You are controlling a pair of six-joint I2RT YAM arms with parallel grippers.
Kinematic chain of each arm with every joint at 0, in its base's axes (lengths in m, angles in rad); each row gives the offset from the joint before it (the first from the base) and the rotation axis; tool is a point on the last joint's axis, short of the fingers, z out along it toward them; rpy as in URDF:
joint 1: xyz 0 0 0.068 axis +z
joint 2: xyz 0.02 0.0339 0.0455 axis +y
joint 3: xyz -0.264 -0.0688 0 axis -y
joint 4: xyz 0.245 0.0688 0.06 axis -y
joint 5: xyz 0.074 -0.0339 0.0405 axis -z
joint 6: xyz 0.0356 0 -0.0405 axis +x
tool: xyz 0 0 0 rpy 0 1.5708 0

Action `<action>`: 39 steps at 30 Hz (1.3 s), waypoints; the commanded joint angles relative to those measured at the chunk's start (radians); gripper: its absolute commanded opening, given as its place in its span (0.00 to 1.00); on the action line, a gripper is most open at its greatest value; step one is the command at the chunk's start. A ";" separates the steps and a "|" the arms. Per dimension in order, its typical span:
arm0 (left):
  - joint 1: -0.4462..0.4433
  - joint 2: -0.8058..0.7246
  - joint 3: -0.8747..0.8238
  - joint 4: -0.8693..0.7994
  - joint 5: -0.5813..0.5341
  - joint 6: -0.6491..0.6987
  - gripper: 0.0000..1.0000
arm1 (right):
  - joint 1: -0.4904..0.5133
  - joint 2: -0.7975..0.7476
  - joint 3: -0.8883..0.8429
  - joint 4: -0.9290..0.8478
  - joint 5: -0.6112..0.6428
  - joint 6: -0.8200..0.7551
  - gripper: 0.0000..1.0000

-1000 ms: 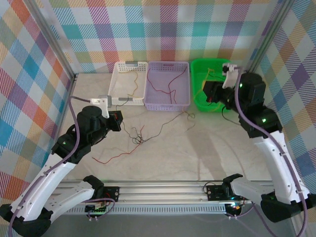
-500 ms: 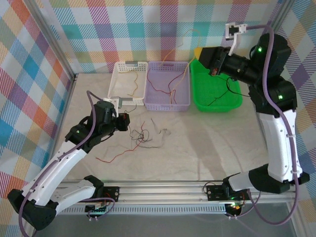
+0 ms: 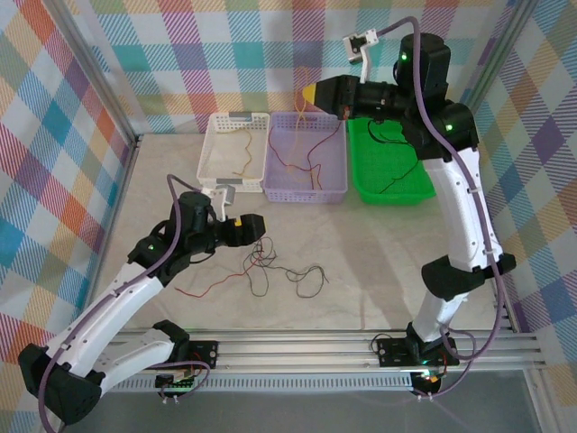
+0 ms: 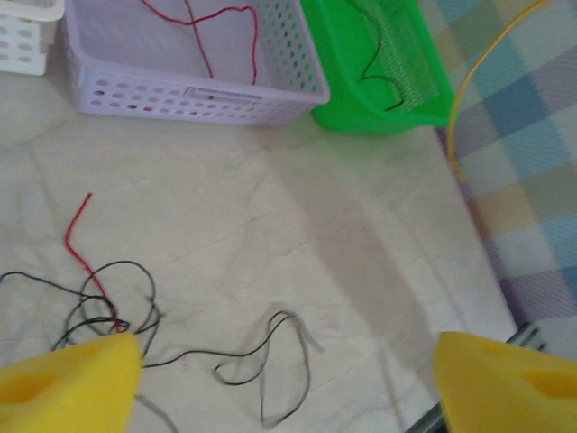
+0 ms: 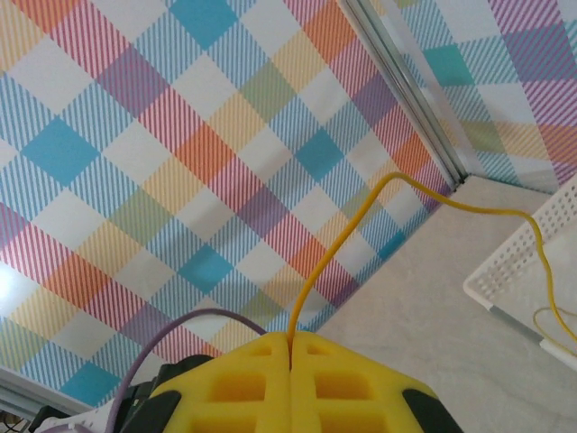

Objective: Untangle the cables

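**Peeling one strand off the pile**

Plaid walls [image 3: 54,108], marble table [image 3: 388,253]. Our left gripper [image 3: 255,225] hovers spread over the red-black tangle [image 3: 261,263]; our right gripper [image 3: 312,93] pinches the yellow cable [image 5: 335,257] high above the lilac basket [image 3: 305,189]. Next, we guess: bin it.

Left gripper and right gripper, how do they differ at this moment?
The left gripper is open with nothing between its pads; the right gripper is shut on a yellow cable. The left gripper sits low over the tangled cables on the table; the right gripper is raised high near the checked back wall. Both have yellow foam pads.
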 commanded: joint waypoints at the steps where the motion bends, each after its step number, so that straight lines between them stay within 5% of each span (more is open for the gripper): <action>1: 0.005 -0.089 -0.017 0.106 0.041 -0.007 1.00 | 0.014 0.048 0.079 -0.040 -0.043 -0.013 0.00; 9: 0.005 -0.165 0.034 0.283 0.091 0.026 1.00 | 0.117 0.102 0.070 -0.091 -0.048 -0.082 0.00; 28: 0.005 -0.033 0.185 0.338 0.108 0.080 1.00 | 0.298 0.001 -0.221 -0.028 -0.008 -0.138 0.00; 31: 0.005 -0.034 0.202 0.315 0.085 0.104 0.81 | 0.300 -0.031 -0.286 0.002 0.000 -0.131 0.00; 34: 0.005 -0.039 0.198 0.305 0.054 0.112 0.27 | 0.300 -0.049 -0.315 0.016 -0.006 -0.125 0.00; 39: 0.005 -0.028 0.200 0.303 0.077 0.115 0.06 | 0.300 -0.065 -0.341 0.062 -0.038 -0.089 0.00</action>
